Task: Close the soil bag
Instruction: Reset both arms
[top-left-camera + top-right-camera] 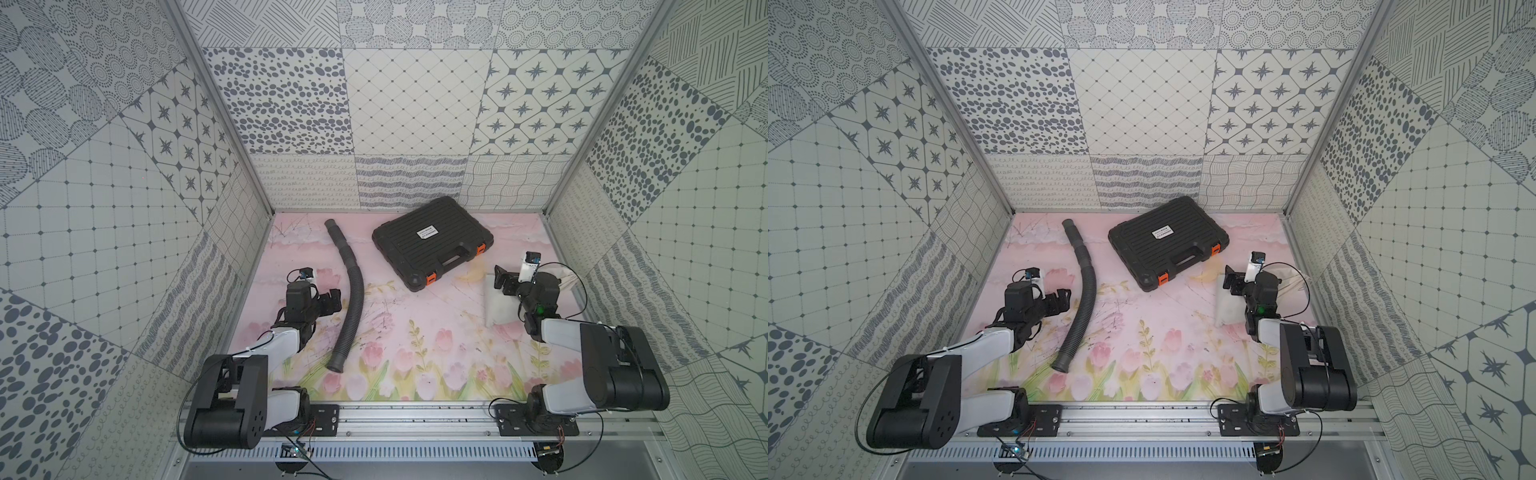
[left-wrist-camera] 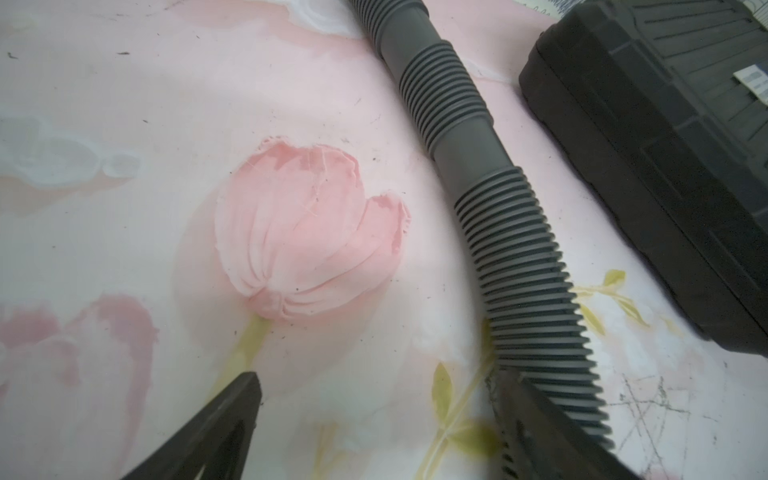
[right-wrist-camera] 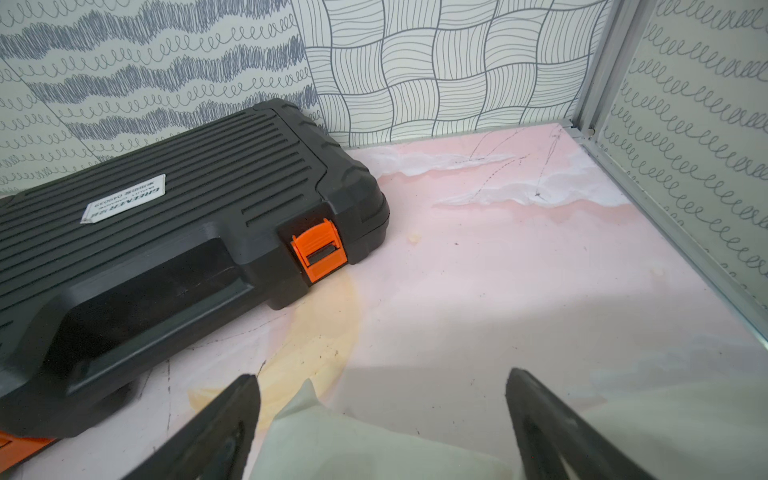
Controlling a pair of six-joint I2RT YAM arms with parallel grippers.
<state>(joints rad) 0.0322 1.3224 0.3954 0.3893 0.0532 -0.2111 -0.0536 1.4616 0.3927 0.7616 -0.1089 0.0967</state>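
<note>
Top views, soil bag (image 1: 500,311) at right of mat (image 1: 415,320), partly under right arm (image 1: 561,336), near black case (image 1: 432,245), left wrist, left gripper (image 2: 376,376) spread wide, empty, beside grey hose (image 2: 519,249), right wrist, right gripper (image 3: 382,376) spread wide, empty, over bag corner

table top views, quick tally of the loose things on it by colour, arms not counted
black: 1, the case with orange latches
dark grey: 1, the corrugated hose
off-white: 1, the soil bag, partly hidden under the right arm
total: 3
</note>
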